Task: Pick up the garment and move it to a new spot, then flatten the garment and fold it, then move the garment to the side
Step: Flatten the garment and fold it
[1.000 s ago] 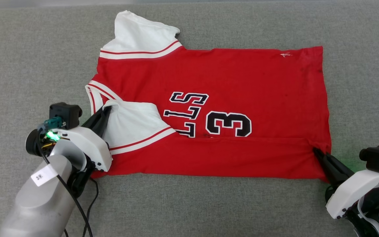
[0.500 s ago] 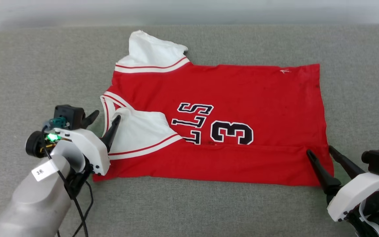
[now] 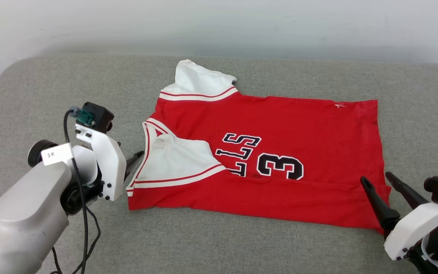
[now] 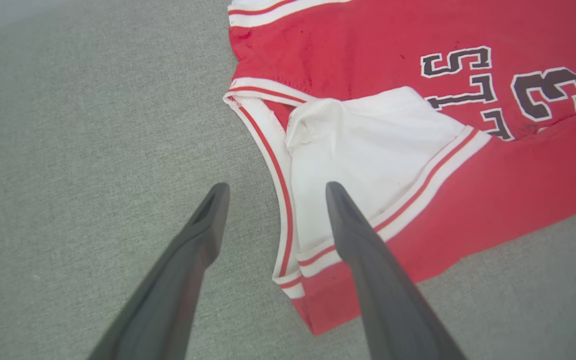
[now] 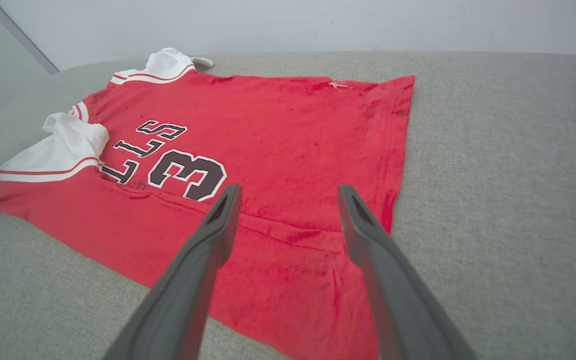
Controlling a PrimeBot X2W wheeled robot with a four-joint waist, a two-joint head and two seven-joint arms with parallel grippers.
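Hovering by the jersey point(image 3: 299, 125) on the cushion point(image 3: 44, 95), we've got our left claw point(image 4: 273, 189) spread empty at its 9 o'clock, right claw point(image 3: 375, 177) spread empty at 4 o'clock.

The soft grey bench point(image 3: 44, 87) has a red shirt point(image 3: 287, 125) lying flat on it. One white sleeve point(image 3: 173, 160) is folded over the red part.

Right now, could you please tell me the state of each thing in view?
garment: lying flat, unheld, near edge folded over.
near sleeve: folded onto the chest.
far sleeve: spread outward.
left end effector: open, empty.
right end effector: open, empty.
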